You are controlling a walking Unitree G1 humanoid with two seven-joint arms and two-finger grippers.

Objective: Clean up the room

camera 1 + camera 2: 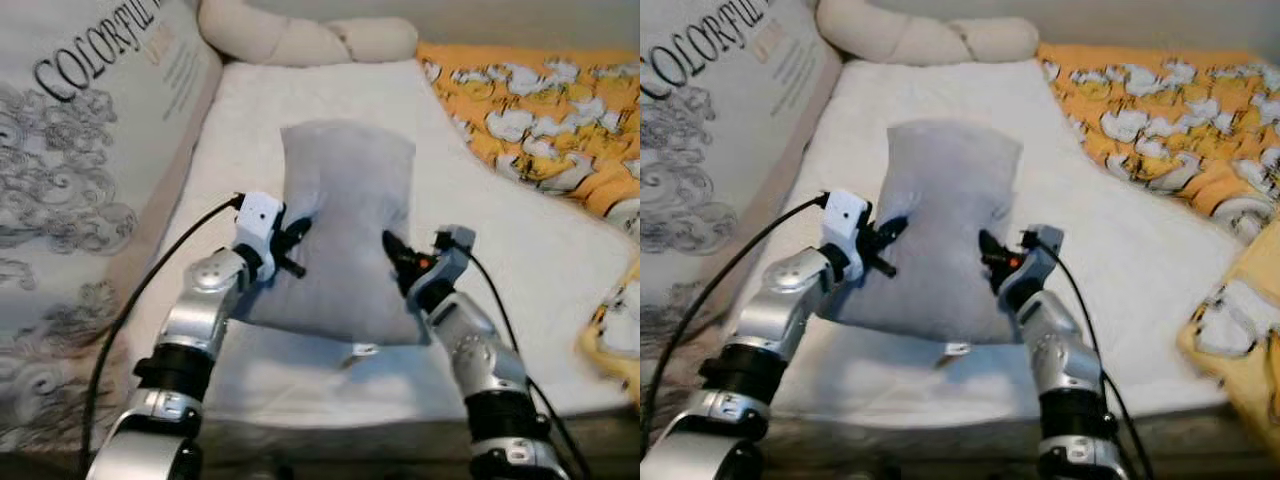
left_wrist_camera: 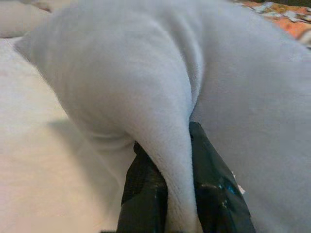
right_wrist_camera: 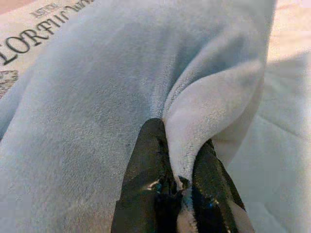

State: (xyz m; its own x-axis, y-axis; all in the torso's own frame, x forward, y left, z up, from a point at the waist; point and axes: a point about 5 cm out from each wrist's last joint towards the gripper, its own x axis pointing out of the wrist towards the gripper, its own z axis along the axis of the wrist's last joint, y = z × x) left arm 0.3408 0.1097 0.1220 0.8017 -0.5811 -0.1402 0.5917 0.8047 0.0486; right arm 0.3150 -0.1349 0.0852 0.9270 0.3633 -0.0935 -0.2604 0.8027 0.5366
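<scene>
A pale grey pillow (image 1: 345, 215) is held up over the white bed (image 1: 250, 110), its lower end hanging toward the bed's near edge. My left gripper (image 1: 296, 238) is shut on a fold of the pillow's left side; in the left wrist view the grey plush (image 2: 170, 145) is pinched between the black fingers (image 2: 146, 189). On the pillow's right side my right gripper (image 1: 393, 252) is shut on another fold, seen in the right wrist view as plush (image 3: 194, 121) squeezed between its fingers (image 3: 150, 170).
A large printed cushion (image 1: 80, 180) leans along the left of the bed. A cream bolster (image 1: 300, 38) lies at the head. An orange patterned quilt (image 1: 540, 120) is bunched on the right, spilling over the bed's right edge (image 1: 615, 330).
</scene>
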